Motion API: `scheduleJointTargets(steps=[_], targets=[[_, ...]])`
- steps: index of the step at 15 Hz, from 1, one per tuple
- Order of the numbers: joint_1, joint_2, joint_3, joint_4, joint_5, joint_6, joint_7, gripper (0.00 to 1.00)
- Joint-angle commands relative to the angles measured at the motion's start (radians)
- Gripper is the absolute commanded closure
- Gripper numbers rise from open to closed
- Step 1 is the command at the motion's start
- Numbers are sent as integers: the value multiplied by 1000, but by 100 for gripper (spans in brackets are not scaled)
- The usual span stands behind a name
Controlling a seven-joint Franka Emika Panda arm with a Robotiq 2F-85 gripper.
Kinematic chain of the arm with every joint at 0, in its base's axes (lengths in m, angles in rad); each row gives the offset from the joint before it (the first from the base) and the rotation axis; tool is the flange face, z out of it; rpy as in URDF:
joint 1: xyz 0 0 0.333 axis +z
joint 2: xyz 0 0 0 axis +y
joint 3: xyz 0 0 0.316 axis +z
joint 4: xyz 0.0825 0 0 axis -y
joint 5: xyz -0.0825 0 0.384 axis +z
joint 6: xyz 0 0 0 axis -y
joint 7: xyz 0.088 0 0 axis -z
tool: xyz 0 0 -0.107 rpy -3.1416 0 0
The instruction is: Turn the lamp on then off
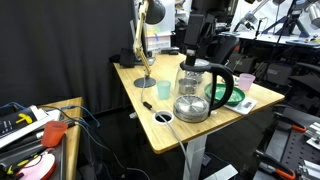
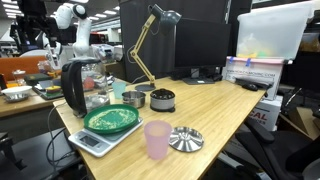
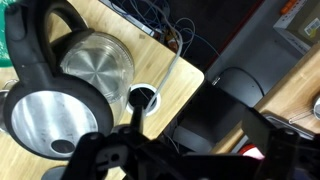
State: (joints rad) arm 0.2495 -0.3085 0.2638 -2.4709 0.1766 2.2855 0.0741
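The lamp [image 1: 146, 45] stands at the back corner of the wooden table, with a thin gold stem, a flat round base [image 1: 146, 82] and a small head at the top. It also shows in an exterior view [image 2: 146, 45]. My gripper [image 1: 192, 48] hangs beside the glass kettle [image 1: 194, 92], well to the side of the lamp and not touching it. In the wrist view my gripper [image 3: 185, 150] appears as dark fingers set apart with nothing between them, beside the kettle [image 3: 70, 85]. The lamp's base is partly in the wrist view.
A green plate [image 1: 222, 96] on a scale and a pink cup [image 1: 245, 80] sit beside the kettle. A round cable hole [image 1: 163, 117] is near the table's front edge. A silver disc [image 2: 185, 138] and a small round black item [image 2: 160, 99] lie on the table.
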Motion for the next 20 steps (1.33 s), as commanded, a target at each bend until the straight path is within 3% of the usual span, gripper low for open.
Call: scheduleJointTargets(steps=[1, 8, 12, 16, 20], targets=[[8, 14, -5, 11, -8, 2, 3, 0], [6, 19, -10, 15, -12, 3, 3, 0], [-8, 80, 10, 47, -70, 106, 46, 0], [-17, 198, 39, 116, -197, 204, 131, 0], [0, 372, 52, 222, -432, 258, 297, 0]])
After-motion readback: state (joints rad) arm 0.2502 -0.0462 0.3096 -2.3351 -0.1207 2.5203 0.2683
